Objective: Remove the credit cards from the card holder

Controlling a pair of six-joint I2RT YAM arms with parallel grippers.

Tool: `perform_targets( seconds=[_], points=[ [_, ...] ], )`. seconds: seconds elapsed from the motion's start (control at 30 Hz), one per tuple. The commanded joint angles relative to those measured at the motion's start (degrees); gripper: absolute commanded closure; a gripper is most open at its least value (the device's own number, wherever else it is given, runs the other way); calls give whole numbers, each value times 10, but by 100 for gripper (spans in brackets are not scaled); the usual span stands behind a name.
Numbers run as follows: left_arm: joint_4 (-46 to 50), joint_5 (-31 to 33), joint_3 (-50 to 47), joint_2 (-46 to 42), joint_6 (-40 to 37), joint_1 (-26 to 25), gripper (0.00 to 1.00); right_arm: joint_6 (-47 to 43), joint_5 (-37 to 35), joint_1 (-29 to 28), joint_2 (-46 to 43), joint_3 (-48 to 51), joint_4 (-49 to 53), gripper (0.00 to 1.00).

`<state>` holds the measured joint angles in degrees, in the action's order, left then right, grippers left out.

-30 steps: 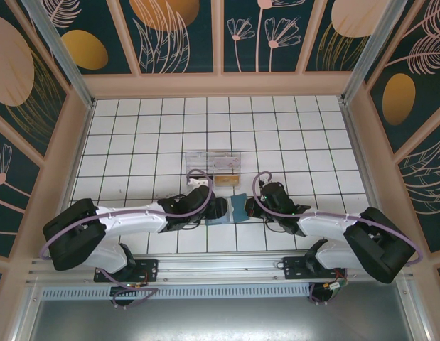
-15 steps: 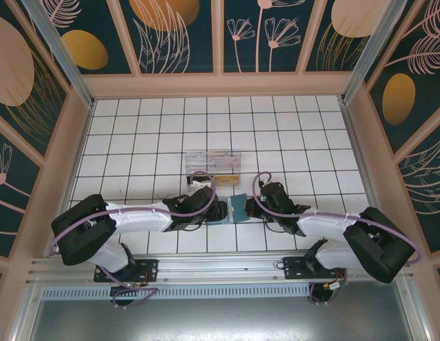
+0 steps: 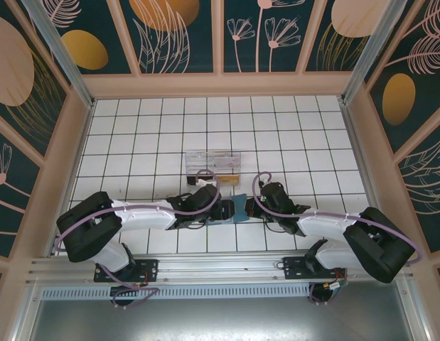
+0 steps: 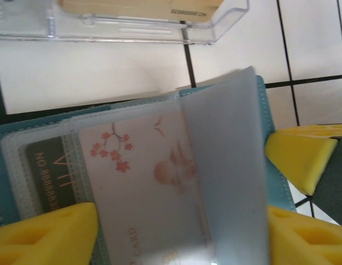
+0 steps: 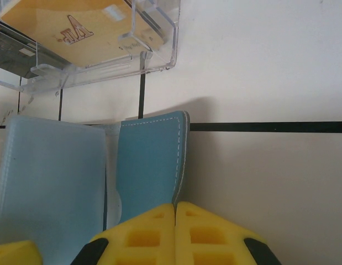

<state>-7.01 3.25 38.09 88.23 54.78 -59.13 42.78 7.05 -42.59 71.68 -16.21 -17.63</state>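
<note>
The card holder (image 3: 237, 208) lies open on the white tiled desk (image 3: 312, 142), near its front edge and between the 2 arms, teal cover down and the clear sleeves facing up. Just behind it sits a clear plastic box (image 3: 214, 162) with a tan card (image 5: 77, 27) inside.

The left gripper (image 3: 218, 210) hangs over the left half of the holder with its yellow fingers spread wide on either side, clasping nothing. The right gripper (image 5: 175, 226) is fully closed, its 2 fingers pressed together at the near edge of the right cover flap. Whether it nips a sliver of the cover or only pins it down cannot be told.

In the left wrist view 1 sleeve page (image 4: 229, 165) stands half lifted. Under it a pale card with pink blossoms (image 4: 143, 182) sits in its pocket, and a dark green card (image 4: 46, 176) lies in the pocket to the left.

The holder looks light and floppy, so it would likely slide or fold shut if pulled without being held down. The sleeves are thin, glossy film and probably slick. The cards are stiff, flat and light, and they offer little to grip while they lie flush in their pockets. The best hold appears to be the exposed short edge of the blossom card, pinched across its thickness and drawn straight along the pocket, with the cover kept pinned.
</note>
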Motion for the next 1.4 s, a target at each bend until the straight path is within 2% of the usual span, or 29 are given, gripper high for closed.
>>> perform_targets(
  seconds=[0.0, 0.03, 0.27, 0.6, 0.7, 0.77, 0.87, 1.0, 1.27, 1.33, 1.37],
  points=[
    [-19, -21, -7, -11, -11, 1, 6, 6, -2, -7, 4, -1, 1, 99],
    [-20, -22, -8, -11, -12, 1, 2, 6, -2, -7, 4, -1, 1, 99],
    [-20, -26, -10, -18, -15, 1, 1, 7, -5, -7, 1, -1, 4, 98],
    [-25, -37, -6, -50, -29, 1, 1, 1, -27, -7, -25, -8, 29, 84],
    [-20, -35, -6, -53, -32, 1, 1, -2, -29, -7, -26, -12, 35, 75],
    [-12, -27, -6, -53, -34, 1, 1, -6, -36, -7, -31, -16, 48, 66],
    [-18, -25, -6, -56, -42, 1, 1, -12, -53, -7, -54, -22, 70, 58],
    [-57, -64, 10, -30, -47, 1, 1, -16, -69, -4, -83, -24, 85, 53],
    [-86, -101, 56, 24, -58, 1, 3, -3, -103, -2, -134, -10, 120, 15],
    [-96, -113, 67, 38, -57, 1, 4, -1, -111, 1, -146, -7, 130, 10],
    [-100, -118, 72, 45, -57, 1, 4, 1, -116, 2, -153, -6, 137, 2]
  ],
)
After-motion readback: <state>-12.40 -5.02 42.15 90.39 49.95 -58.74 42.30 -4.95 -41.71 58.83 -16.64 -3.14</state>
